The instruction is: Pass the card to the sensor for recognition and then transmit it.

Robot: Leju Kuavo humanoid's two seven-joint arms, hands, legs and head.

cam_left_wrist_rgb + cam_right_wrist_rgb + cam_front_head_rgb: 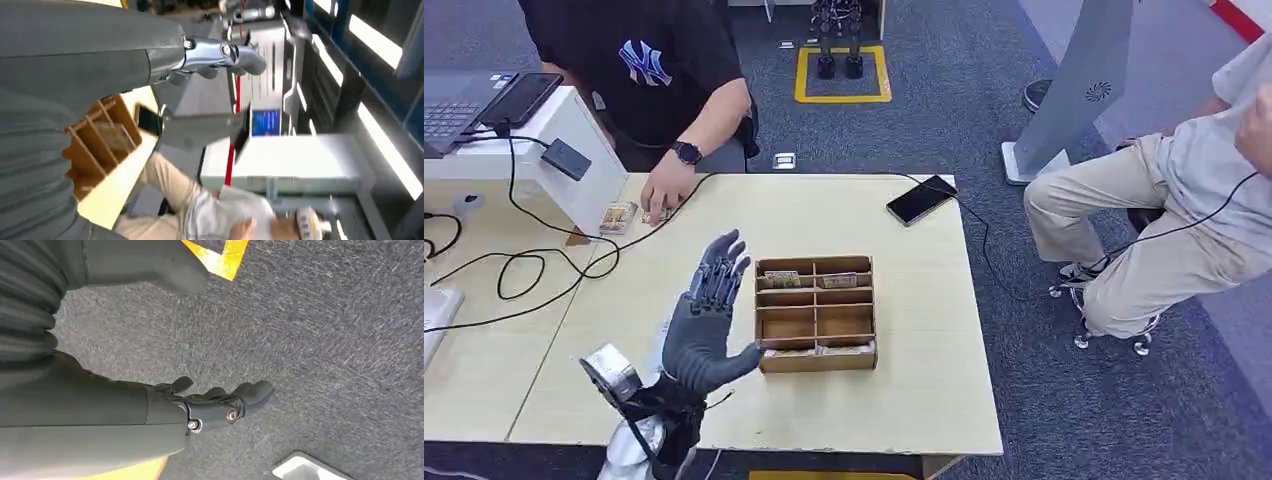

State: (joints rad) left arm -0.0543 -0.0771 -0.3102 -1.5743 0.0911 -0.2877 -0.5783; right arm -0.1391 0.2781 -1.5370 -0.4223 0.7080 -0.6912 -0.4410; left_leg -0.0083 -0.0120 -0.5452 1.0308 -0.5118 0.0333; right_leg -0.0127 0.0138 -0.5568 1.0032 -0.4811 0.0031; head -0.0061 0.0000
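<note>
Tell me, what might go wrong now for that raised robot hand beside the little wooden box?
The left hand is open and holds no card, so it could fumble or miss the cards standing upright in the wooden box.

Its thumb sits at the box's near corner, so a reach might shove the box along the table.

A person's hand rests on the same table by cables, so a sweep that way could hit them.

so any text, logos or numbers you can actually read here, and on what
"NY": interlocking logo on the person's black shirt.
Blue screen in the left wrist view: print too blurred to read.
Cards in the wooden box: markings too small to read.
Phone and laptop: nothing legible.
</note>
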